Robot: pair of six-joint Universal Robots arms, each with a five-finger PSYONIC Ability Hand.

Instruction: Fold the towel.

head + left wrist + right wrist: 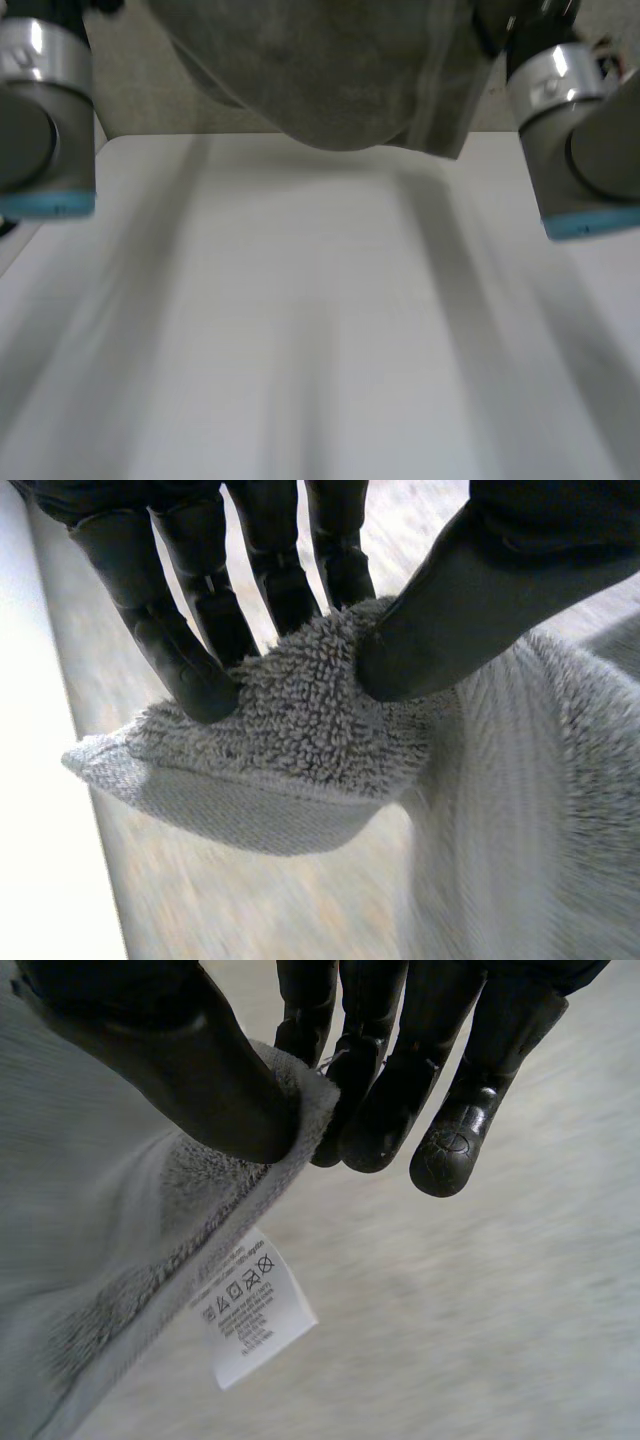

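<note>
Above the far edge of the white table (pixel 320 330), the grey towel (pixel 330 70) hangs off the surface between the left arm (pixel 45 120) and the right arm (pixel 580 140). It screens much of the floor (pixel 140 90) beyond.

The wrist views give the grips. The left hand (pixel 480 590) pinches a looped-pile corner of the towel between thumb and fingertips (pixel 195 675). The cloth bunches between them and the rest drops away past the thumb. The right hand (pixel 170 1050) clamps a towel edge between its thumb and the nearest fingers (pixel 335 1080); its outer fingers stand straight, off the cloth. A white care label (pixel 250 1305) hangs from that edge, near the thumb.
</note>
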